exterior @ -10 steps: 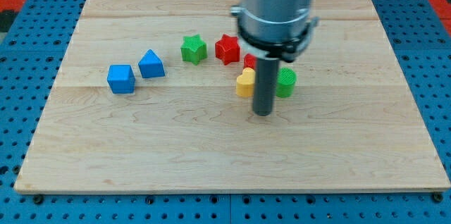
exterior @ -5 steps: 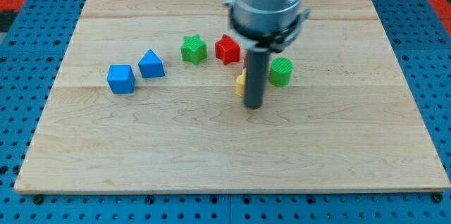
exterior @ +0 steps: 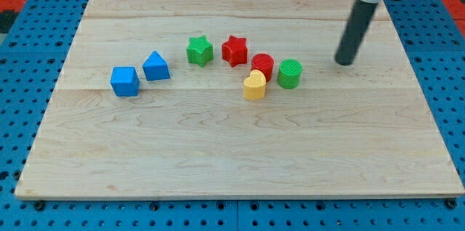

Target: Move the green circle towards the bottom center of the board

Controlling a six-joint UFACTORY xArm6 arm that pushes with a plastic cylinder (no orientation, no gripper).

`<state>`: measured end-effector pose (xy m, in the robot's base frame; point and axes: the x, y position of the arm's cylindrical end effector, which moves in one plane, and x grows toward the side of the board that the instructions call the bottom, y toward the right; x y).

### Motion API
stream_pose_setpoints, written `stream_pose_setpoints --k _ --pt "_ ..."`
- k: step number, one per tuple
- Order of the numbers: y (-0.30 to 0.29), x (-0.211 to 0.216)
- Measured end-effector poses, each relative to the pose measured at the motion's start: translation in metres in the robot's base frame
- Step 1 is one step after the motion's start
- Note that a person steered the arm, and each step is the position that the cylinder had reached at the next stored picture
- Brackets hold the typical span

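My tip (exterior: 344, 62) swung right; seven blocks.

Block count on the board (exterior: 218, 158): 7 total.

- Green: 2. One green star (exterior: 199, 50) in the upper middle of the frame, one green circle (exterior: 289, 73) right of centre.
- Red: 2. One red star (exterior: 235, 49) just right of the green star, one red circle (exterior: 262, 65) just left of the green circle.
- Blue: 2. One blue cube (exterior: 125, 80) and one blue triangle-like block (exterior: 155, 65), both in the left half.
- Yellow: 1. One yellow block (exterior: 254, 86), shape looks heart-like, at frame centre.

By shape: 2 stars, 2 circles, 3 others. Rods: 1, with my tip (exterior: 344, 62) in the upper right.
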<state>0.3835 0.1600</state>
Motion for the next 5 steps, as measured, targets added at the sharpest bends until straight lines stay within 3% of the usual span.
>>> stream_pose_setpoints --k 3,5 --pt "-0.096 0.062" --pt "-0.125 0.063"
